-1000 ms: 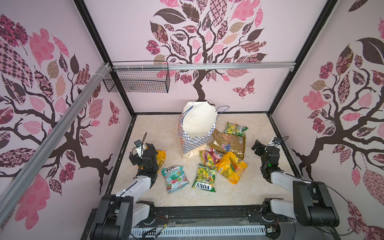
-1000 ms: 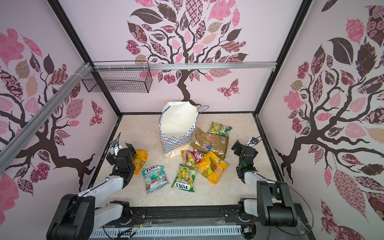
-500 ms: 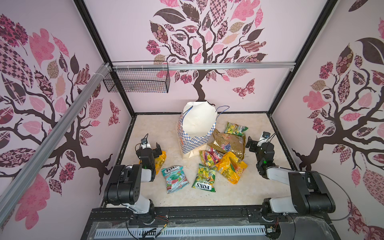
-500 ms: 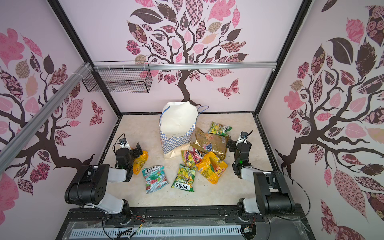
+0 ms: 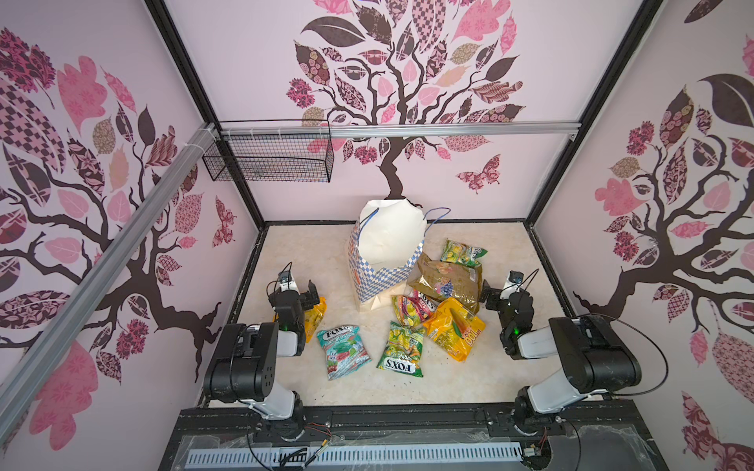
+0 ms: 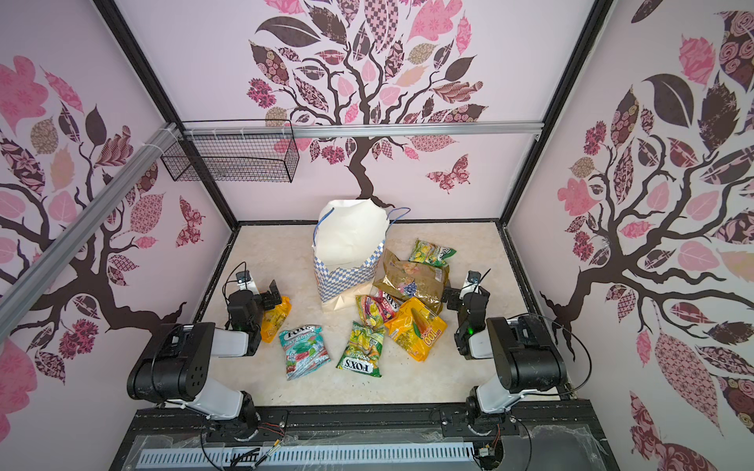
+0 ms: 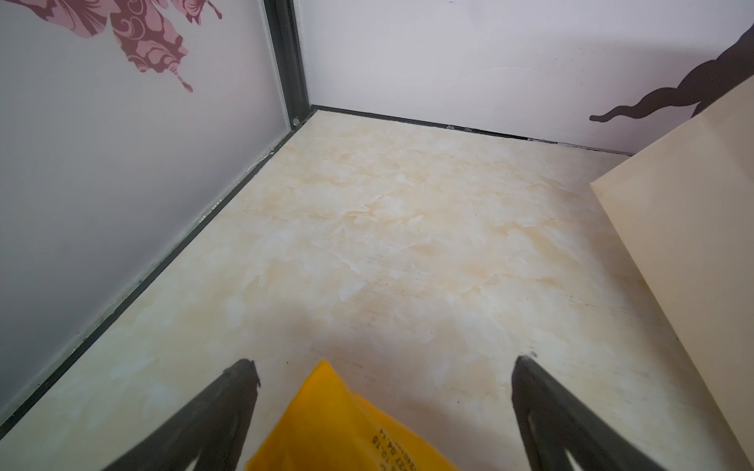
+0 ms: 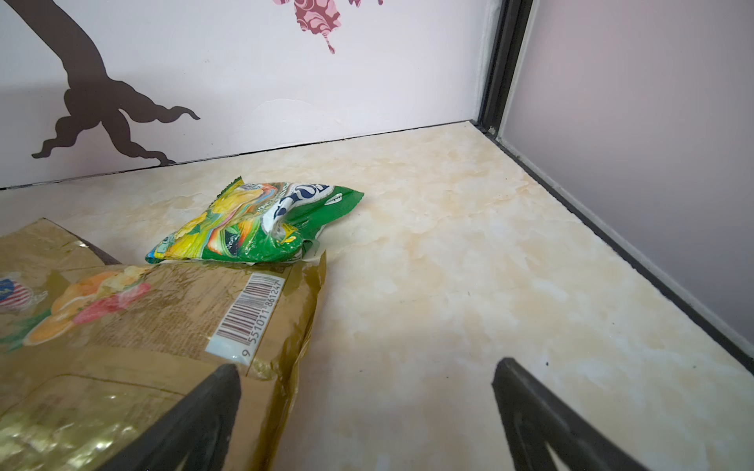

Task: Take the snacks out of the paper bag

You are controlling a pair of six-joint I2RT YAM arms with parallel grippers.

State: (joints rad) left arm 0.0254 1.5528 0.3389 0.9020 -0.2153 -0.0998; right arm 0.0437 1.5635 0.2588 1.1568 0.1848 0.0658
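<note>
Seven snacks [image 5: 402, 346], all on the worktop [image 5: 469, 379] beside the standing paper bag [image 5: 379, 277]; none seen inside. Light, crinkly, slippery packets, probably best pinched at a flat sealed edge. Left jaws wide open astride a yellow packet [image 7: 347, 428], not gripping; right jaws open, empty.

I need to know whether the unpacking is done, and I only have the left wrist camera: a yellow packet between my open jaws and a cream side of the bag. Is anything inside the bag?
Observer: In both top views the paper bag stands upright with its mouth open. Only white inside shows, but its bottom is hidden.
Operator: How many packets are out?
Observer: Seven lie on the floor, from your yellow packet across to the gold-brown packet.
Operator: Is the right arm carrying one?
Observer: No. The right gripper has open, empty jaws by the gold-brown packet's edge.
</note>
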